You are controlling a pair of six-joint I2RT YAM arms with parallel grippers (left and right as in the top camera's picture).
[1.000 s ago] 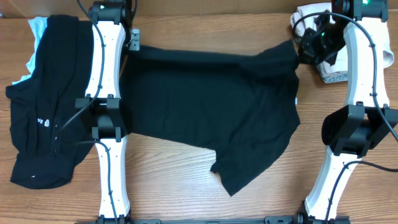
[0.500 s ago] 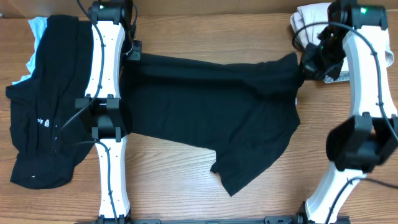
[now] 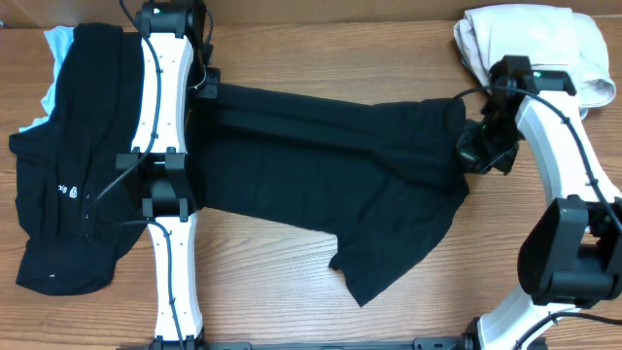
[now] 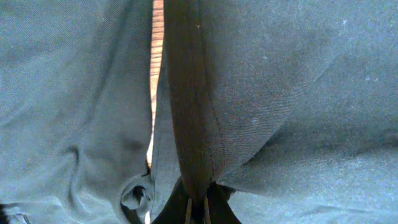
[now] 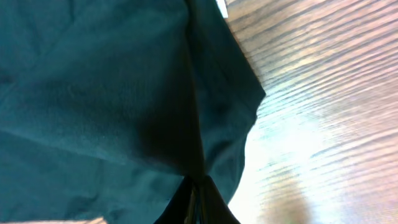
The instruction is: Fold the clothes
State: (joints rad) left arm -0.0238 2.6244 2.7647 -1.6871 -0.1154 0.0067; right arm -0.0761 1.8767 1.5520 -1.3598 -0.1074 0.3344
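Looking at a wood-grain table; nothing of the room is showing past it. The black tee is lying stretched across the middle, its near hem drooping to a point. The right gripper is pinching its right edge and the left gripper its far-left corner, both clamped tight on fabric. The second black garment on the left is hiding most of a light blue cloth. A white cloth is lying far right.
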